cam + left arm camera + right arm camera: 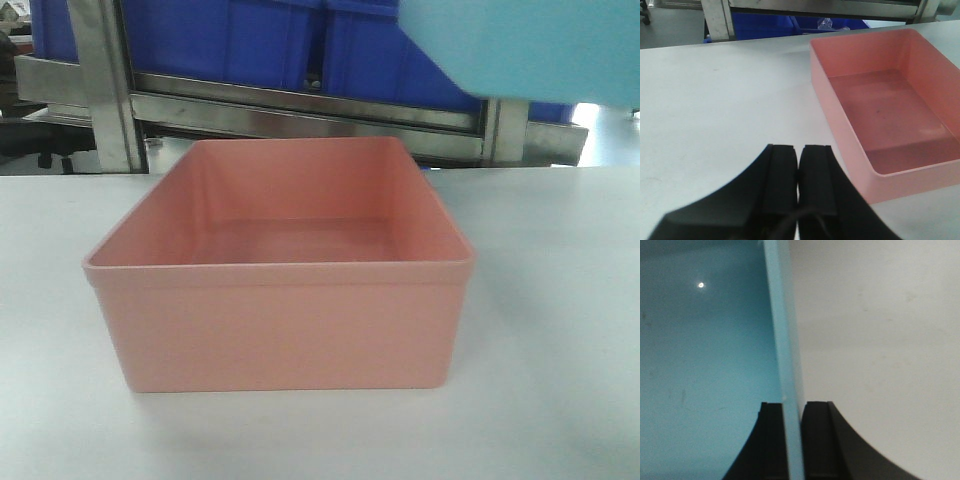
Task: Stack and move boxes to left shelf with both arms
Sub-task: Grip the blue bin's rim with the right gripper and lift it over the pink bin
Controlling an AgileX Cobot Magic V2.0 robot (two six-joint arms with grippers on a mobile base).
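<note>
The salmon pink box [280,290] stands empty on the white tabletop [560,330], centred in the front view. The light blue box [520,45] hangs in the air at the upper right, above and to the right of the pink one. In the right wrist view my right gripper [793,407] is shut on the blue box's side wall [787,360], one finger inside, one outside. My left gripper [798,150] is shut with nothing in it, well above the table, left of the pink box [890,105]. The steel shelf [300,105] runs along behind the table.
Dark blue ribbed bins [260,40] sit on the steel rack behind the table. A steel upright post [105,85] stands at the back left. More blue bins [765,25] show under the rack in the left wrist view.
</note>
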